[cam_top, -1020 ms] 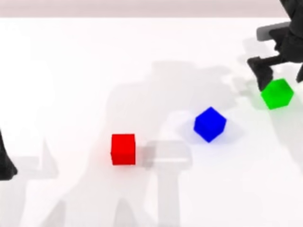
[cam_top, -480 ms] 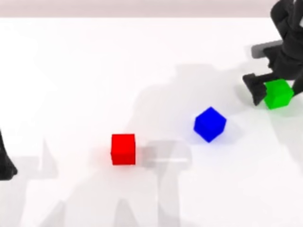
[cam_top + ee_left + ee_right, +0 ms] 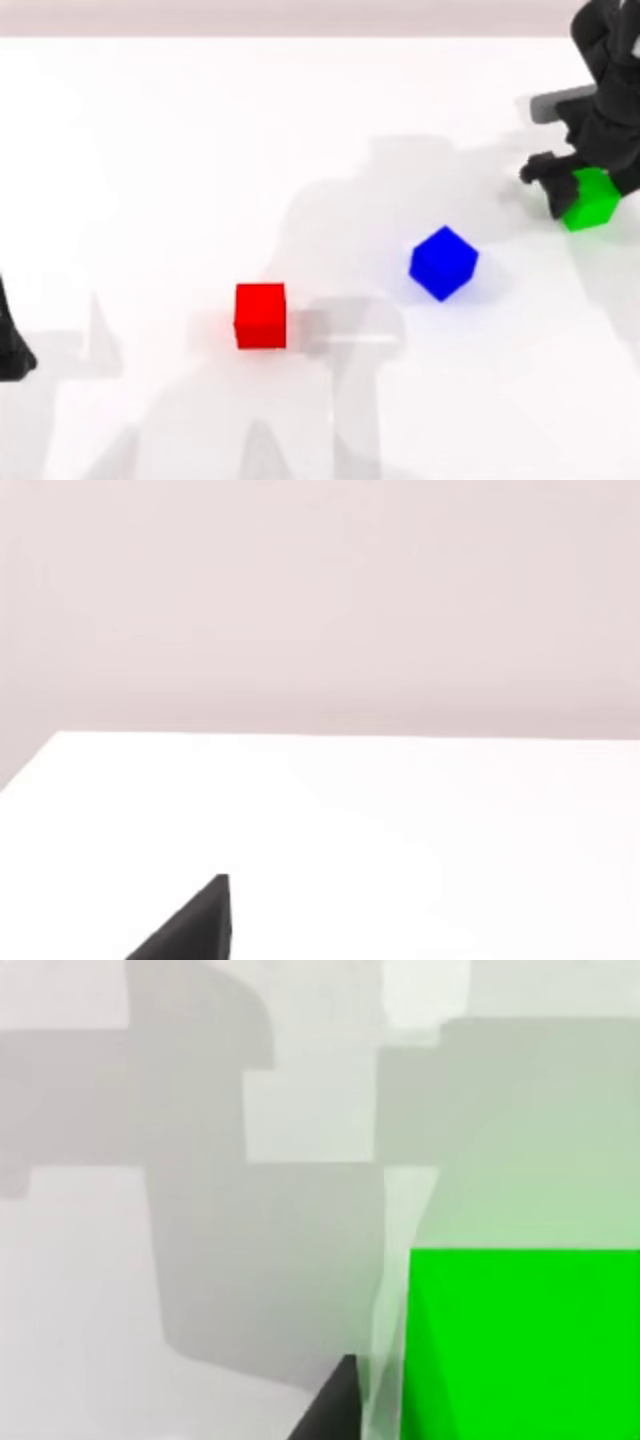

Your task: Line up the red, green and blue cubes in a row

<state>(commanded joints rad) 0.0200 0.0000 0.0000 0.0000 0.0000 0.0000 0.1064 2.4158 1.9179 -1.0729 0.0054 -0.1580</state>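
Note:
The green cube (image 3: 592, 205) sits on the white table at the far right, and it fills the lower right corner of the right wrist view as a bright green face (image 3: 520, 1345). My right gripper (image 3: 590, 182) is down over it, shut on it, with one black finger (image 3: 548, 180) against its left side. That fingertip (image 3: 330, 1405) shows right beside the cube. The blue cube (image 3: 443, 262) lies turned diagonally, right of the middle. Left of it and nearer the front stands the red cube (image 3: 260, 315), square to the table. My left arm (image 3: 12, 350) is parked at the left edge, its gripper open, one fingertip (image 3: 195, 925) showing.
The table's back edge (image 3: 300, 37) runs along the top of the top view. Grey arm shadows (image 3: 350, 340) fall across the white surface between the red and blue cubes. The left wrist view shows bare table (image 3: 400, 830) and a pale wall.
My right gripper came down around the green cube and its fingers closed in on it. The cube turned slightly. The red and blue cubes and the left arm stayed still.

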